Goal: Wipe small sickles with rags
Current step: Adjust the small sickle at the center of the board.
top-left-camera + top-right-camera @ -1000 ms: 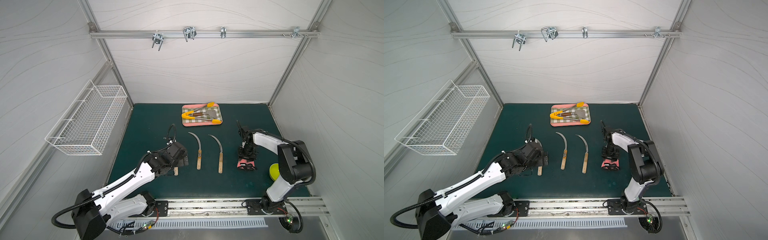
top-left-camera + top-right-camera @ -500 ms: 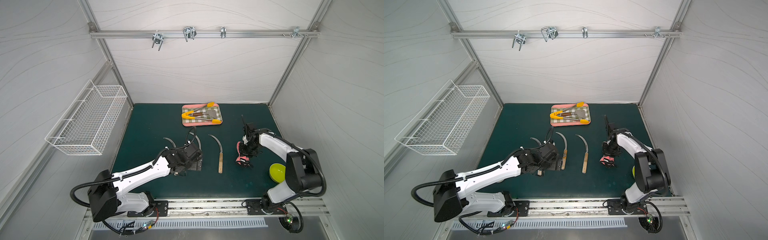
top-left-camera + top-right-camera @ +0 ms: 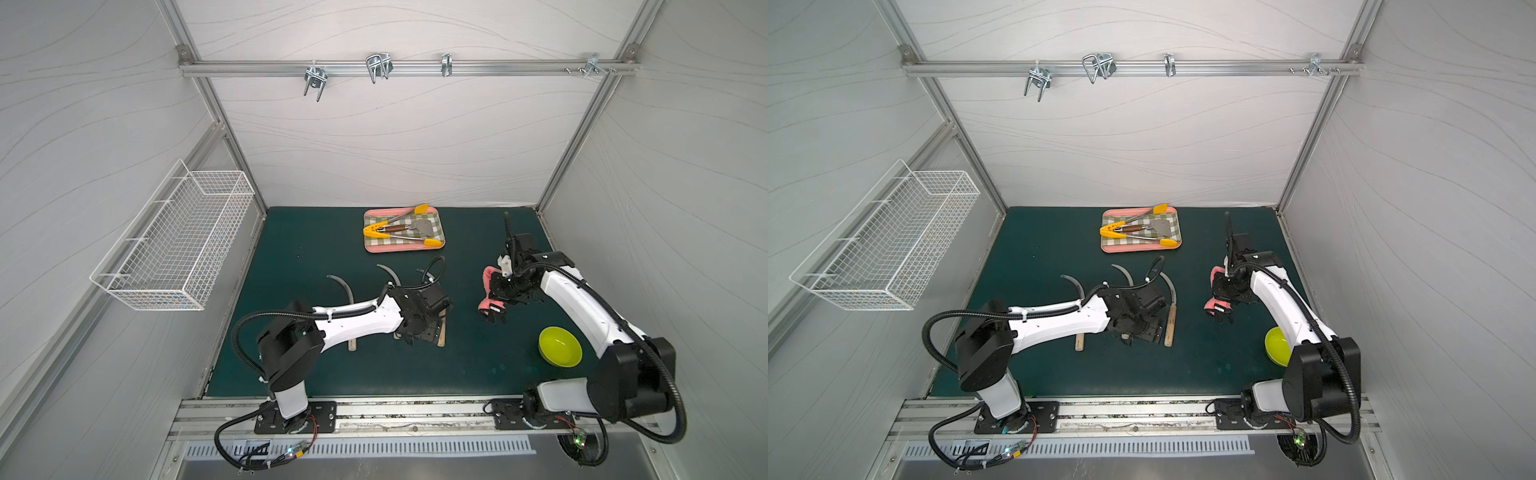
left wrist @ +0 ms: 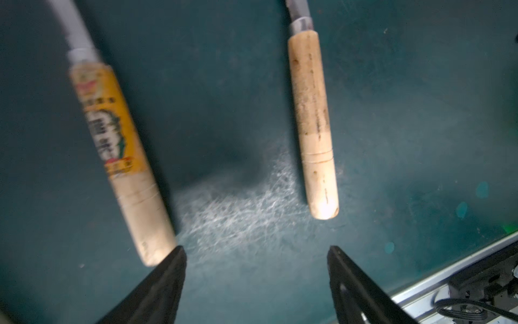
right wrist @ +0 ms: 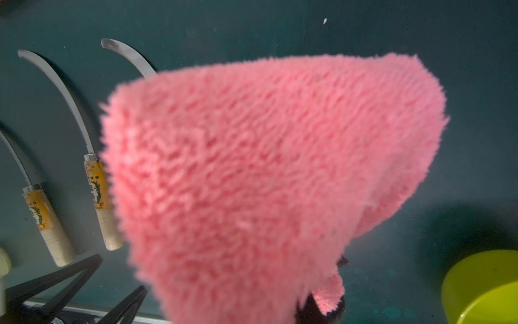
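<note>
In both top views the left arm [image 3: 1059,322] covers part of each of the three small sickles [image 3: 1169,328]. In the right wrist view the rag [image 5: 266,182] hides most of one sickle; the bowl [image 5: 482,291] is cut off.

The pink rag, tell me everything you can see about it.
The pink rag is a fuzzy, shaggy-piled cloth. It hangs draped and folded from the right pincer, which is shut on it, over the right side of the green mat. It is apart from the sickles and the yellow-green bowl. Whether its lower end touches the mat is unclear.
</note>
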